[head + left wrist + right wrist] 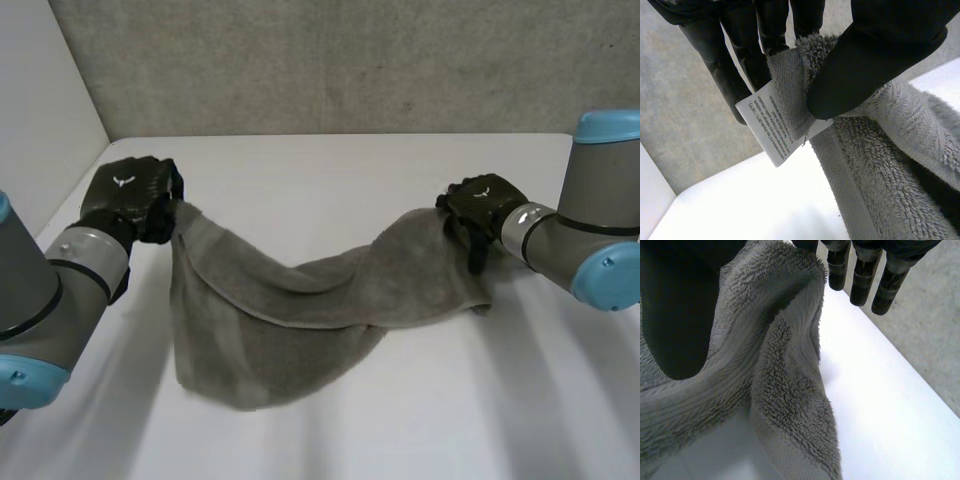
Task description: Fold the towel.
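The left hand pinches a corner of the towel beside its care label, the right hand clamps the opposite corner against its thumb, so the cloth sags between them onto the table, spread for a fold.

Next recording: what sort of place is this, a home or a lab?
Probably a robot lab bench rather than a home: a plain white table, a grey wall behind it, and a left hand and right hand holding a towel between them.
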Tool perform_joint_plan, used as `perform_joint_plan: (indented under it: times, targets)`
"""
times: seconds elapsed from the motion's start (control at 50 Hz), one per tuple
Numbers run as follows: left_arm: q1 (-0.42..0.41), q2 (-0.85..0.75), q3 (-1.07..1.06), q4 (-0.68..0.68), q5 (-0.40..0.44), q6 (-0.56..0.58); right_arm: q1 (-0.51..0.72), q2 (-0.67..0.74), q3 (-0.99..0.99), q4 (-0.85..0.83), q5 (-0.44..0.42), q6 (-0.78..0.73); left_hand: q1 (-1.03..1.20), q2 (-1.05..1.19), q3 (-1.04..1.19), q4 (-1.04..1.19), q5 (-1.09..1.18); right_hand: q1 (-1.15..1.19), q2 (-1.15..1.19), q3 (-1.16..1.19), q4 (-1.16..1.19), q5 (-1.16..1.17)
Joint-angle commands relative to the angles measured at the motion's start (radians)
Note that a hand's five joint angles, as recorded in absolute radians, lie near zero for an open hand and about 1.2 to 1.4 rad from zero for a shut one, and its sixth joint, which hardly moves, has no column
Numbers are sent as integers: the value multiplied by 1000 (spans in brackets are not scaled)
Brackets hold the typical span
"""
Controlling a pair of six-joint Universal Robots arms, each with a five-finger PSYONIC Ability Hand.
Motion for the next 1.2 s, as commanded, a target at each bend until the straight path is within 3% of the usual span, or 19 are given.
perform_joint_plan:
  times: [0.02,0.14,0.18,0.28,0.4,0.58,0.72,0.76,0.78,0.82,0.96,1.08,1.2]
  targets:
    - [3,-10,4,3,-1,42,-30,-142,153,-13,13,50,229,182,180,179,197,-32,-56,-39,-59,-65]
    - [8,-10,-6,15,-1,42,-37,-198,274,-59,-22,78,229,182,180,179,197,20,-5,13,-7,-13]
    - [8,-10,-11,15,-1,42,-50,-204,347,-105,-59,79,229,182,180,179,197,236,211,229,209,203]
    - [11,-8,-22,15,-1,42,-73,-192,432,-175,-79,76,229,182,180,179,197,331,306,324,304,298]
    - [14,-8,-25,17,-1,44,-83,-189,495,-251,-71,76,229,182,180,179,197,298,274,291,272,266]
    - [19,-8,-28,15,-1,44,-152,-293,533,-333,-13,100,229,182,180,179,197,-32,-56,-39,-59,-65]
    - [20,-8,-31,15,-1,44,-186,-382,576,-383,18,113,229,182,180,179,197,11,-14,4,-16,-22]
    - [20,-8,-34,17,-1,44,-188,-388,610,-361,13,114,229,182,180,179,197,251,226,244,224,218]
    - [20,-8,-34,17,-1,44,-188,-388,610,-361,13,114,229,182,180,179,197,251,227,245,225,219]
    - [20,-8,-34,17,-1,44,-183,-390,647,-320,1,104,229,182,180,179,197,406,382,399,380,374]
    - [20,-10,-35,15,-1,44,-182,-390,681,-249,-53,110,229,182,180,179,197,489,465,482,463,456]
    - [20,-13,-35,17,-1,44,-175,-377,697,-262,-136,117,229,182,180,179,197,486,462,479,460,454]
    - [20,-17,-35,17,-1,44,-169,-298,693,-366,-159,117,229,182,180,179,197,501,477,494,474,468]
